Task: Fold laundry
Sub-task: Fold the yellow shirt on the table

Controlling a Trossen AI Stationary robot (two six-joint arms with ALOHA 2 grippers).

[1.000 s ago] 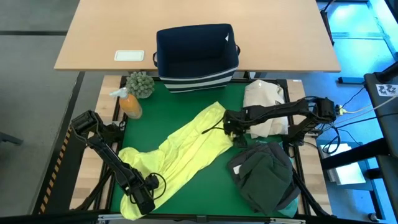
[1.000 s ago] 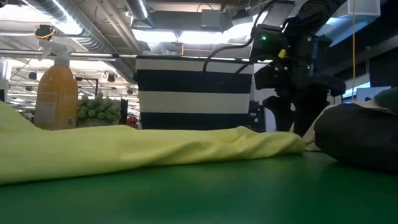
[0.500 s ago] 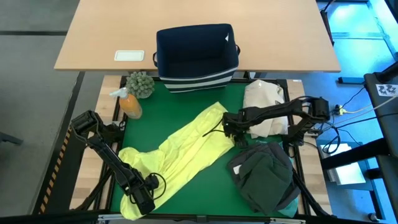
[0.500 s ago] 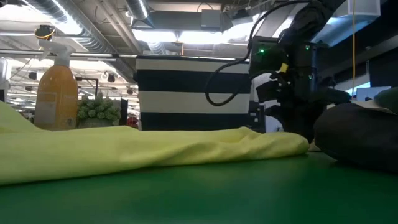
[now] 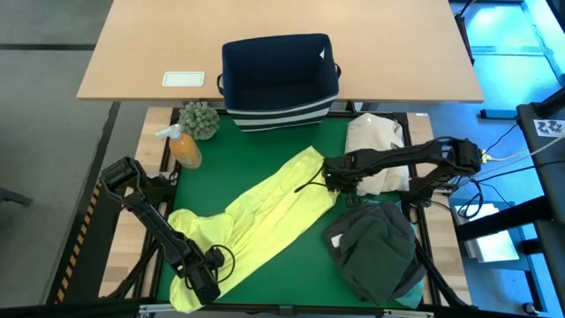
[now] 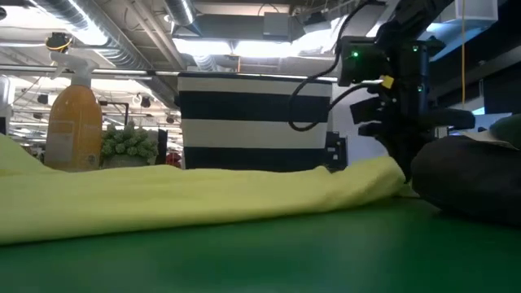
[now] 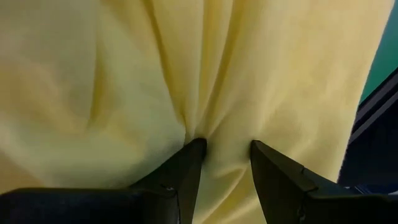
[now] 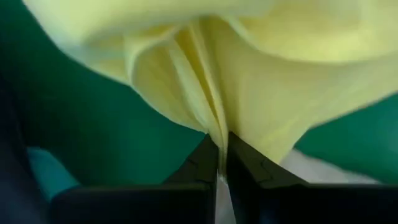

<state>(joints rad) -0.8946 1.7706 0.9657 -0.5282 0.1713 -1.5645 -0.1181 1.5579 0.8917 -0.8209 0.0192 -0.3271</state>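
Across the green bench (image 5: 265,150), both end effectors, right (image 5: 329,182) and left (image 5: 205,284), pinch opposite ends of the yellow-green shirt (image 5: 256,216), apparently to stretch it flat for folding.

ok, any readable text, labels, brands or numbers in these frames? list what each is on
None readable.
White card on the wooden table: print, if any, too small to read.
White tag on the navy bin: too small.
Spray bottle: no label visible.
Yellow-green shirt: no print visible.
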